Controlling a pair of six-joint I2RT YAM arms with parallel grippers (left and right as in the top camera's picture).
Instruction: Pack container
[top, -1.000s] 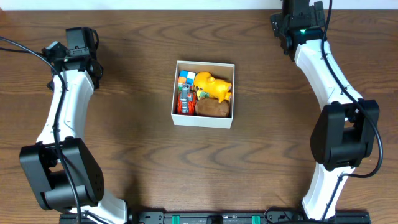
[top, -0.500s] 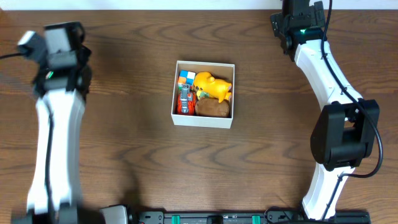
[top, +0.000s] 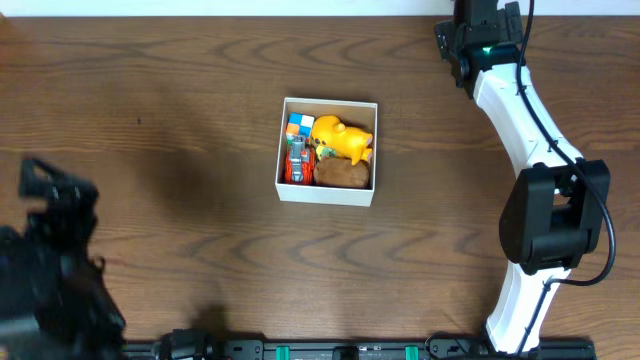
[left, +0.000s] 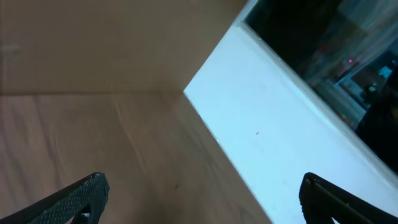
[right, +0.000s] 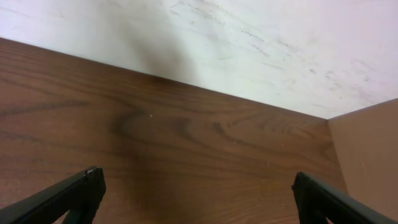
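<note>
Left arm (top: 55, 270) has swung, blurred, to the near-left corner of the table (top: 200, 120), left gripper (left: 202, 199) and right gripper (right: 198, 196) both spread wide and empty, container (top: 327, 194) mid-table holding toys (top: 340, 140)

- Dark wood-grain counter (top: 200, 120), with a thin white strip along its far edge.
- Scuffed white wall (right: 249, 37) meeting the counter.
- Tan panel (right: 367, 155) beside that wall.
- Blurred white band (left: 267, 124) crossing diagonally.

Lab bench — robot arm (top: 521, 112) on wood table (top: 200, 110).
</note>
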